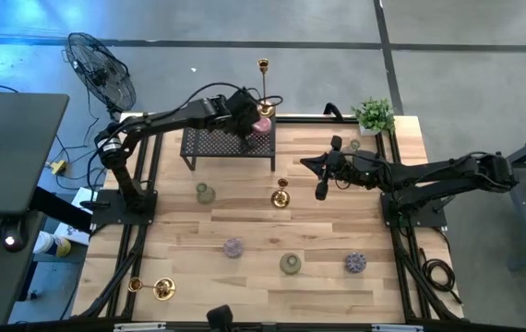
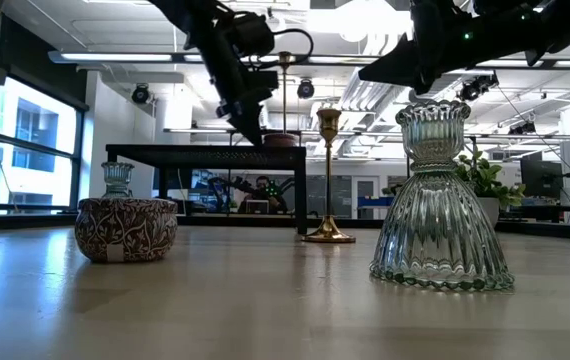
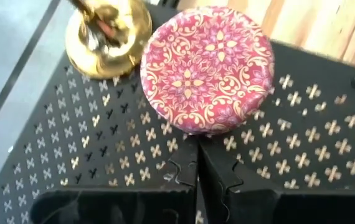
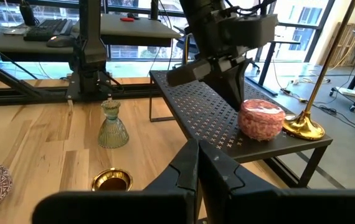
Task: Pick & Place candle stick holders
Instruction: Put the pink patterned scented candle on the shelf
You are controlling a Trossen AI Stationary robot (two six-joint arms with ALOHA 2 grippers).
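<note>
Pink holder [image 4: 262,120] beside gold candlestick [image 4: 304,126] on rack [image 4: 215,118]

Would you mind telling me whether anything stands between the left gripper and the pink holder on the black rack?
Nothing visible does: the left gripper, fingers shut, sits right beside the pink holder on the rack.

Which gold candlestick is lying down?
The gold candlestick near the table's front left corner lies on its side. The one on the black rack and the one mid-table stand upright.
</note>
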